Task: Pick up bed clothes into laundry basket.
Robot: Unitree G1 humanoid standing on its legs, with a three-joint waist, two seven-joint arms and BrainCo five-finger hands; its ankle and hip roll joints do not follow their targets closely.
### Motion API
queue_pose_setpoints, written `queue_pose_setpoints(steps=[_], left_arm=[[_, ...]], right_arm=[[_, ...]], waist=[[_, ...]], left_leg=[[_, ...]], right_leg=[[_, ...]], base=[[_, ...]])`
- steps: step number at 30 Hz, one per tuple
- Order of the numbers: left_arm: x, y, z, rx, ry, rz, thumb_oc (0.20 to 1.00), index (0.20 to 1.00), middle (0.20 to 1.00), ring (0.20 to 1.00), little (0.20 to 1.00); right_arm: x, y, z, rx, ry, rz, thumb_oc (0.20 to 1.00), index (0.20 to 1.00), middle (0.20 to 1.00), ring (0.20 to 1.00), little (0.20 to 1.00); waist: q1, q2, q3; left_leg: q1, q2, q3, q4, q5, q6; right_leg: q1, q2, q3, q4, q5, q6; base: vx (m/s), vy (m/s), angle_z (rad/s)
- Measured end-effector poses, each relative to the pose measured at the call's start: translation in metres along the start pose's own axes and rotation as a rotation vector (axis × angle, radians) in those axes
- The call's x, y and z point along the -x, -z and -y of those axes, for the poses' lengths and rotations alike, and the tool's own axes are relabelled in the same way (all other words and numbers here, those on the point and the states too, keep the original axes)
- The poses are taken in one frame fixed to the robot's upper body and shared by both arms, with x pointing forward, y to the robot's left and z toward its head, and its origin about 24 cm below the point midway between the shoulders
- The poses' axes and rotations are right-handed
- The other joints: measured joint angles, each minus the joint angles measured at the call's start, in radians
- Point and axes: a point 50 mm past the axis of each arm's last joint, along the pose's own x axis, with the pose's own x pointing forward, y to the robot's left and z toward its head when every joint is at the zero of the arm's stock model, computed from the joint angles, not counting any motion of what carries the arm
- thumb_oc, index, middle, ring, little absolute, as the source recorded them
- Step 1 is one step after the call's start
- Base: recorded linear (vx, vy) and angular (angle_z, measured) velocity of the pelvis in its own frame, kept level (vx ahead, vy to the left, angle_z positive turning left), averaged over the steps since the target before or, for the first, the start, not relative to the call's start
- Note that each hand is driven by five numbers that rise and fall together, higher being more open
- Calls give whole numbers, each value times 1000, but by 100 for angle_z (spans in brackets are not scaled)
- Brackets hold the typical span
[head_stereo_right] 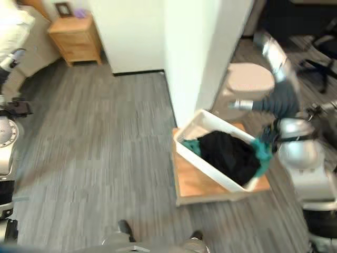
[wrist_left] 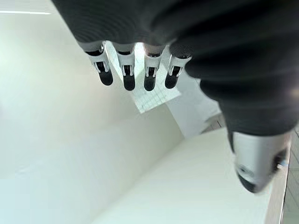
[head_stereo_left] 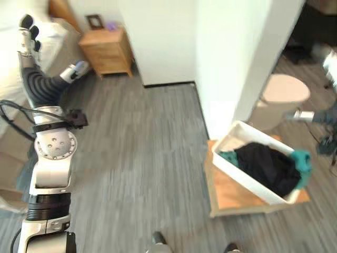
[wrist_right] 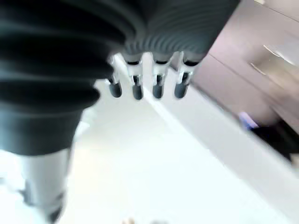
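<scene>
Two hands are free, fingers straight and holding nothing: the left hand [head_stereo_left: 26,32] is raised beside the white bed [head_stereo_left: 11,47], the right hand [wrist_right: 149,86] lifted well away from the laundry basket [head_stereo_right: 190,133]. Black clothes [head_stereo_right: 231,153] and a teal cloth [head_stereo_right: 261,150] already lie in the basket. For the next pick, I would lower the left hand onto the bedding, gather a full fold, then close.
</scene>
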Motion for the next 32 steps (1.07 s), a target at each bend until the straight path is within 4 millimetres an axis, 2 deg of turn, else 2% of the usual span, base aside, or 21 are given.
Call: queue_pose_setpoints(steps=[1, 5, 6, 8, 10, 11, 12, 13, 16, 17, 18, 19, 20, 21, 22, 23, 24, 26, 27, 29, 32], left_arm=[[14, -4, -1, 42, 14, -9, 1000, 1000, 1000, 1000, 1000], [68, 29, -6, 75, -28, -235, 1000, 1000, 1000, 1000, 1000], [82, 38, -3, 117, -46, -304, 1000, 1000, 1000, 1000, 1000], [104, 48, -4, 161, -73, -407, 1000, 1000, 1000, 1000, 1000], [120, 55, 0, 206, -82, -479, 1000, 1000, 1000, 1000, 1000], [125, 59, 7, 229, -65, -504, 1000, 1000, 1000, 1000, 1000], [125, 59, 7, 229, -65, -504, 1000, 1000, 1000, 1000, 1000], [135, 71, 23, 263, 10, -576, 1000, 1000, 1000, 1000, 1000], [156, 76, 34, 301, 48, -657, 1000, 1000, 1000, 1000, 1000], [157, 77, 35, 302, 73, -664, 1000, 1000, 1000, 1000, 1000], [149, 78, 35, 296, 83, -643, 1000, 1000, 1000, 1000, 1000], [147, 89, 45, 318, 70, -673, 1000, 1000, 1000, 1000, 1000], [161, 95, 49, 327, 53, -743, 1000, 1000, 1000, 1000, 1000], [174, 95, 45, 313, 54, -783, 1000, 1000, 1000, 1000, 1000], [172, 96, 42, 302, 55, -779, 1000, 1000, 1000, 1000, 1000], [168, 94, 42, 307, 57, -759, 1000, 1000, 1000, 1000, 1000], [166, 93, 39, 303, 48, -744, 1000, 1000, 1000, 1000, 1000], [167, 92, 40, 303, 76, -744, 1000, 1000, 1000, 1000, 1000], [169, 91, 41, 309, 91, -750, 1000, 1000, 1000, 1000, 1000], [181, 89, 51, 339, 122, -781, 1000, 1000, 1000, 1000, 1000], [182, 86, 64, 380, 147, -782, 1000, 1000, 1000, 1000, 1000]], right_arm=[[11, 5, -9, -18, -29, -45, 1000, 1000, 1000, 1000, 1000], [22, 14, -43, -114, -75, -128, 1000, 1000, 1000, 1000, 1000], [23, 13, -49, -137, -71, -132, 1000, 1000, 1000, 1000, 1000], [19, 7, -63, -160, -109, -104, 1000, 1000, 1000, 1000, 1000], [11, 4, -75, -179, -139, -80, 1000, 1000, 1000, 1000, 1000], [8, 5, -75, -162, -131, -77, 1000, 1000, 1000, 1000, 1000], [8, 5, -75, -162, -131, -77, 1000, 1000, 1000, 1000, 1000], [7, 8, -74, -146, -111, -84, 1000, 1000, 1000, 1000, 1000], [0, 3, -73, -151, -75, -56, 1000, 1000, 1000, 1000, 1000], [1, 5, -74, -162, -63, -70, 1000, 1000, 1000, 1000, 1000], [1, 6, -74, -175, -49, -80, 1000, 1000, 1000, 1000, 1000], [1, 13, -71, -157, -39, -106, 1000, 1000, 1000, 1000, 1000], [3, 17, -76, -150, -66, -136, 1000, 1000, 1000, 1000, 1000], [2, 15, -79, -149, -86, -126, 1000, 1000, 1000, 1000, 1000], [1, 14, -82, -160, -88, -122, 1000, 1000, 1000, 1000, 1000], [0, 12, -87, -167, -107, -116, 1000, 1000, 1000, 1000, 1000], [-4, 10, -92, -177, -122, -104, 1000, 1000, 1000, 1000, 1000], [-9, 11, -103, -194, -161, -109, 1000, 1000, 1000, 1000, 1000], [-7, 14, -112, -216, -178, -132, 1000, 1000, 1000, 1000, 1000], [-4, 13, -121, -229, -218, -129, 1000, 1000, 1000, 1000, 1000], [-6, 11, -122, -226, -239, -119, 1000, 1000, 1000, 1000, 1000]], waist=[[-13, 14, -18], [24, -1, -49], [23, -11, -45], [55, -12, -44], [85, -28, -28], [87, -20, -18], [87, -20, -18], [57, -11, 2], [57, 22, 45], [51, 14, 54], [23, -33, 58], [-26, -48, 93], [-11, -31, 94], [3, 12, 87], [11, 13, 109], [6, 3, 102], [6, -8, 108], [17, -21, 116], [24, -49, 124], [31, -27, 121], [29, -15, 117]], left_leg=[[-32, -18, -66, 15, 64, -2], [-79, -118, -192, 2, 83, 42], [-82, -122, -186, 17, 85, 71], [-66, -141, -259, -7, 66, 98], [-66, -155, -376, -17, 63, 113], [-86, -151, -447, -8, 83, 101], [-86, -151, -447, -8, 83, 101], [-109, -153, -549, -38, 82, 124], [-155, -149, -638, -34, 90, 135], [-187, -169, -691, -66, 54, 84], [-194, -213, -683, -50, 43, 84], [-299, -240, -655, 264, 31, 122], [-250, -238, -657, 372, -62, 101], [-147, -208, -744, 277, -140, 70], [-114, -216, -773, 187, -128, 54], [-97, -216, -803, 100, -115, 46], [-73, -215, -807, 38, -107, 47], [-18, -179, -771, -29, 22, -3], [13, -180, -750, -12, 6, -28], [29, -127, -670, 29, -5, -28], [-3, -110, -513, 87, 7, -25]], right_leg=[[5, -13, -25, 1, -5, 6], [37, -93, -86, 131, 10, -9], [38, -127, -85, 220, 12, 1], [26, -167, -50, 369, 1, 35], [-32, -108, 126, 412, -66, 74], [-82, -16, 279, 408, -138, 86], [-82, -16, 279, 408, -138, 86], [-125, 106, 402, 285, -209, 41], [-186, 187, 472, 112, -203, -1], [-193, 229, 540, 2, -212, -6], [-198, 216, 597, -50, -197, -13], [-174, 221, 661, -28, -148, 8], [-176, 220, 656, 65, -168, -11], [-224, 243, 634, 220, -218, -11], [-289, 238, 636, 327, -272, 9], [-356, 244, 641, 323, -277, -11], [-380, 238, 632, 297, -266, -16], [-362, 227, 608, 179, -177, -16], [-333, 200, 587, 183, -102, -30], [-284, 217, 545, 176, -127, -56], [-275, 215, 530, 166, -119, -70]], base=[[64, 256, 184], [117, 312, 133], [76, 114, 148], [197, 246, 130], [430, 237, 148], [370, 69, 110], [198, -37, 220], [324, -51, 224], [334, -85, 214], [449, -90, 255], [434, -133, 316], [441, -178, 275], [356, -172, 218], [285, -177, 111], [356, -230, 93], [235, -197, 100], [261, -171, 106], [158, -94, 90], [123, -86, 56], [87, -72, 38], [147, -23, 10]])
